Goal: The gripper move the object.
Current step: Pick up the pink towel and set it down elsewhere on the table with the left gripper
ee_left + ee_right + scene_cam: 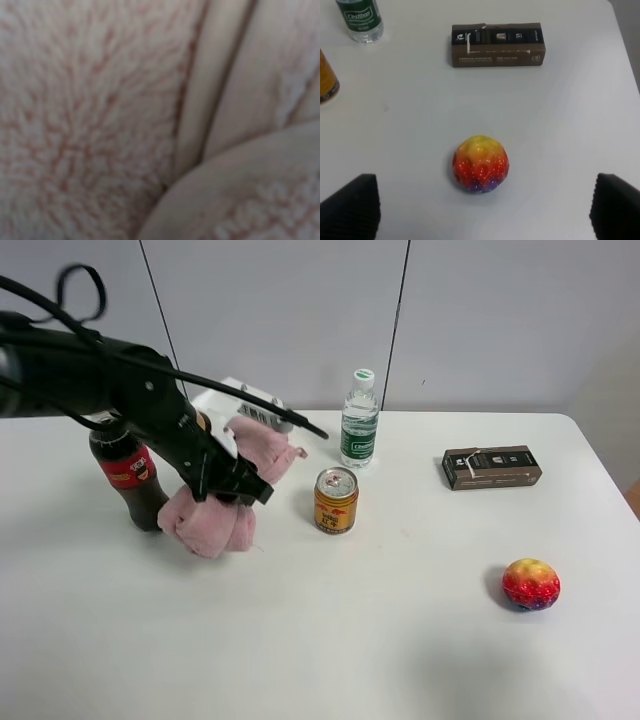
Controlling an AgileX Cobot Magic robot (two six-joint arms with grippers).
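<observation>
My left hand (228, 485) is pinched on the towel (208, 527), located at nine o'clock of the can (336, 502), just beside the cola bottle (130, 478); my right hand (482, 210) is spread over the tabletop (570, 125) near the ball (480, 164).

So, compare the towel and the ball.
The towel is pink, fluffy and larger; the ball is red-yellow, bumpy and smaller. The towel is pinched in the left gripper; the ball lies free on the table, ahead of the open right gripper.
</observation>
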